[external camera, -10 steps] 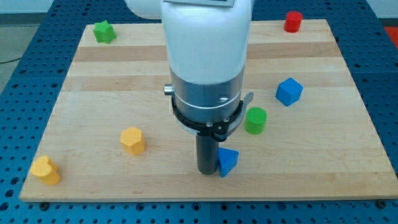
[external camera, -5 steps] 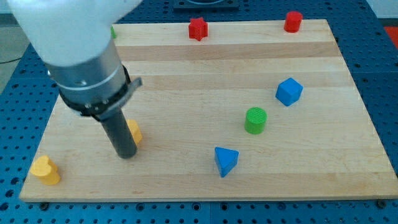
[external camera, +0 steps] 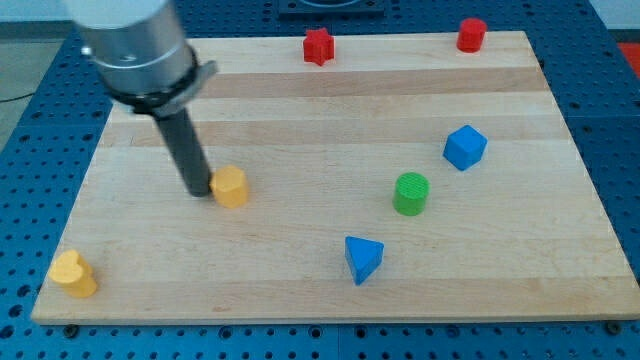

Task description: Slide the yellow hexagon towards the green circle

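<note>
Yellow hexagon (external camera: pixel 231 187): small, chunky, flat-topped block, orange-yellow, faceted sides visible, upright on the wooden board (external camera: pixel 300 290). It sits left of the board's centre, in the middle band between the view's top and bottom.

The rod's lower end, "my tip" (external camera: pixel 196 191), is down at board level just beside the hexagon on the view's left, touching it or very nearly so (the contact line is too fine to settle). The rod is dark, straight, slightly tilted, rising to a grey and white arm housing at the view's top left. The arm carries no gripper, so there is nothing to open or close and nothing is gripped.

Green circle (external camera: pixel 411 193): a short upright cylinder, well apart from the hexagon toward the view's right, at nearly the same height in the view. Bare board lies between the two.

Further out: a blue triangular block (external camera: pixel 363 259) below and left of the green circle; a blue block (external camera: pixel 465 147), angular, exact shape unclear, above and right of it. A second yellow block (external camera: pixel 74 273), rounded, shape unclear, near the bottom left corner. Along the top edge, a red star-like block (external camera: pixel 318 46) and a red cylinder (external camera: pixel 471 35) near the right corner.

The board rests on a blue perforated table (external camera: pixel 610 120).
</note>
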### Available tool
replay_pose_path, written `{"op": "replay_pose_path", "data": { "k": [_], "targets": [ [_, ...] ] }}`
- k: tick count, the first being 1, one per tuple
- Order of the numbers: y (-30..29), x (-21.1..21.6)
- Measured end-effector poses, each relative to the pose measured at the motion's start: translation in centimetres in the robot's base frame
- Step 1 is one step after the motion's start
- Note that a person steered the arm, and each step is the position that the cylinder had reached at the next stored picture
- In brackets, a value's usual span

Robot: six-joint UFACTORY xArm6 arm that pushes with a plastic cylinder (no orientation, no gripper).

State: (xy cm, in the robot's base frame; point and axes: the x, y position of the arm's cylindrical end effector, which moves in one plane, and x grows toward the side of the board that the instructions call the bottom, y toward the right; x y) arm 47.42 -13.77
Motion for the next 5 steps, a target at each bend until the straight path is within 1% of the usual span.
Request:
{"op": "replay_pose_path", "data": {
  "k": [1, 2, 3, 4, 5],
  "targets": [
    [4.1, 0.0],
    [6.5, 0.3],
    [6.8, 2.1],
    [8.5, 2.5],
    [11.8, 2.5]
  ]
}}
